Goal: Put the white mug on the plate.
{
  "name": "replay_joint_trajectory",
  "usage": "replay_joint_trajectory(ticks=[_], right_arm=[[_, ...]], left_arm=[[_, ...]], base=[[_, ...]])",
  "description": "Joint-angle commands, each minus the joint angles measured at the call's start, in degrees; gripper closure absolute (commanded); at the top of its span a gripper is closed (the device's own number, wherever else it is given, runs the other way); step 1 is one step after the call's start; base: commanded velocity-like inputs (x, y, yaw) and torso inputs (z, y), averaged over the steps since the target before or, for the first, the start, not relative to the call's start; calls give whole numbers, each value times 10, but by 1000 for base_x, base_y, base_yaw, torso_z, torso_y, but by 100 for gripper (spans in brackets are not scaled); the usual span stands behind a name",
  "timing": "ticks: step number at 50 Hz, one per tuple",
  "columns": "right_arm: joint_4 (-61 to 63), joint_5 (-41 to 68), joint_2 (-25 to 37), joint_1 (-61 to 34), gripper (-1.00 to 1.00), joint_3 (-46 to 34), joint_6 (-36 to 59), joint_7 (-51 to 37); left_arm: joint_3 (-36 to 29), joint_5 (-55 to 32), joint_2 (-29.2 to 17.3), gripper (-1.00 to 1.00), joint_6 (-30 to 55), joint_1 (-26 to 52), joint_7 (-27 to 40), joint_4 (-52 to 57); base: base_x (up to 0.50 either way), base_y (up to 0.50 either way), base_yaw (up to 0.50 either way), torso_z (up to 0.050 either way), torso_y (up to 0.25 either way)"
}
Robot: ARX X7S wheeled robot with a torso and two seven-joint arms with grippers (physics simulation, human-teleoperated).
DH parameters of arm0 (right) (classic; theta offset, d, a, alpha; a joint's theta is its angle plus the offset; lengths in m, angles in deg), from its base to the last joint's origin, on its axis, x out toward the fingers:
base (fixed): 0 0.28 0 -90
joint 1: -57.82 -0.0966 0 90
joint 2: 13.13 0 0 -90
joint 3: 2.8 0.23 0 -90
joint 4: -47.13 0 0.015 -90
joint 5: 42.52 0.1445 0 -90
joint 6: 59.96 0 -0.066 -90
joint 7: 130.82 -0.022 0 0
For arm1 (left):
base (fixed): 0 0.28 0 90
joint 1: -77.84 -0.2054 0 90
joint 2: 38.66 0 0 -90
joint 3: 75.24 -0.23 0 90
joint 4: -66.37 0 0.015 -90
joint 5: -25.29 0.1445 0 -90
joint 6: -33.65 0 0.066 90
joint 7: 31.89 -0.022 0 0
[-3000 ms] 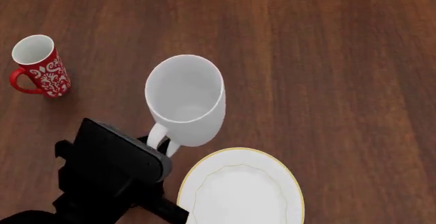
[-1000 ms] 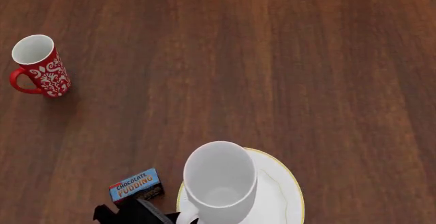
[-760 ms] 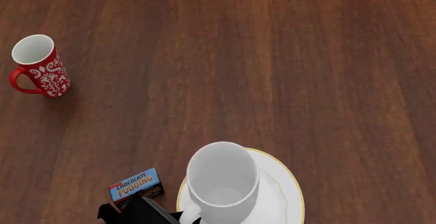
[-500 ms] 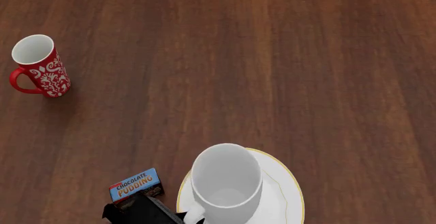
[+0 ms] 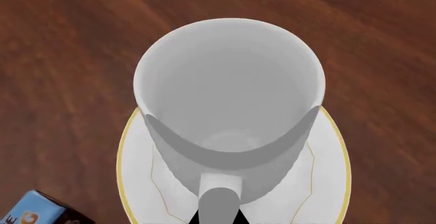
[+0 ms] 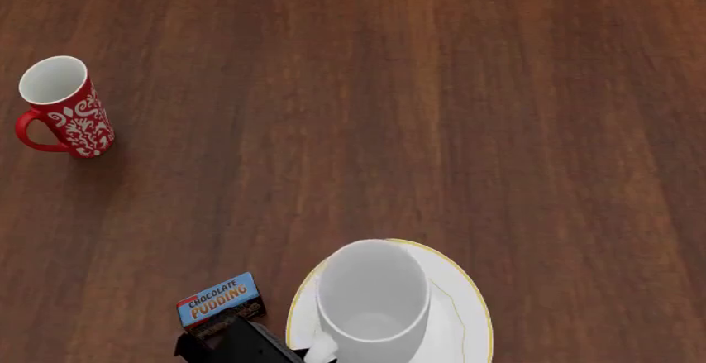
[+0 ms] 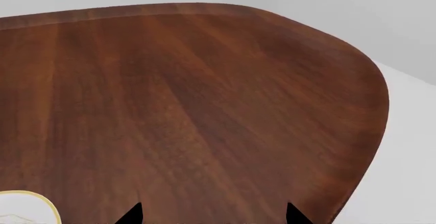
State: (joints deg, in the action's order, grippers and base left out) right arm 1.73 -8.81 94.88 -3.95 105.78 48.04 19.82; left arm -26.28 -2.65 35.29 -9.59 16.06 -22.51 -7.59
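Note:
The tall white mug [image 6: 373, 301] stands upright over the round gold-rimmed plate [image 6: 468, 309] at the near edge of the head view. My left gripper [image 6: 314, 351] is shut on the mug's handle [image 5: 218, 202], with a dark fingertip on each side of it. In the left wrist view the mug [image 5: 228, 91] covers the middle of the plate [image 5: 330, 183]. Whether its base touches the plate I cannot tell. My right gripper [image 7: 212, 215] is open over bare wood, with nothing between its fingertips. A sliver of the plate [image 7: 20, 207] shows beside it.
A small red patterned mug [image 6: 66, 107] stands at the far left of the wooden table [image 6: 441, 90]. A blue chocolate pudding box [image 6: 218, 298] lies just left of the plate, close to my left gripper. The table's rounded edge [image 7: 371, 81] shows in the right wrist view.
The left gripper has carried the white mug from the table's middle to over the plate. In the last second the mug has sunk lower and shifted slightly right.

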Motion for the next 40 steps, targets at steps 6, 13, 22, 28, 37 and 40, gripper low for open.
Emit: replay_joint_trajectory(ticks=[6, 13, 22, 28, 37, 40], right_arm=[[-102, -38, -47, 69, -100, 6, -151, 98], [-106, -33, -45, 69, -100, 6, -150, 98], [-103, -34, -44, 70, -100, 4, -149, 95], [-105, -33, -45, 71, -100, 3, -151, 96], [-105, -32, -46, 73, -100, 3, -155, 97], [-104, -32, -46, 73, -100, 2, -155, 95]], left_arm=[[-4, -2, 3, 100, -11, 3, -2, -15], [-7, -2, 5, 100, -13, 4, -3, -22], [-9, -3, 5, 100, -15, 2, -3, -25], [-9, -4, 4, 100, -13, 2, 0, -23], [-10, -5, 3, 100, -16, 0, 0, -25], [-10, -6, 3, 100, -16, -1, 0, -26]], base=[[0, 0, 0, 0, 0], [0, 0, 0, 0, 0], [0, 0, 0, 0, 0], [0, 0, 0, 0, 0], [1, 0, 0, 0, 0], [0, -1, -1, 0, 0]])
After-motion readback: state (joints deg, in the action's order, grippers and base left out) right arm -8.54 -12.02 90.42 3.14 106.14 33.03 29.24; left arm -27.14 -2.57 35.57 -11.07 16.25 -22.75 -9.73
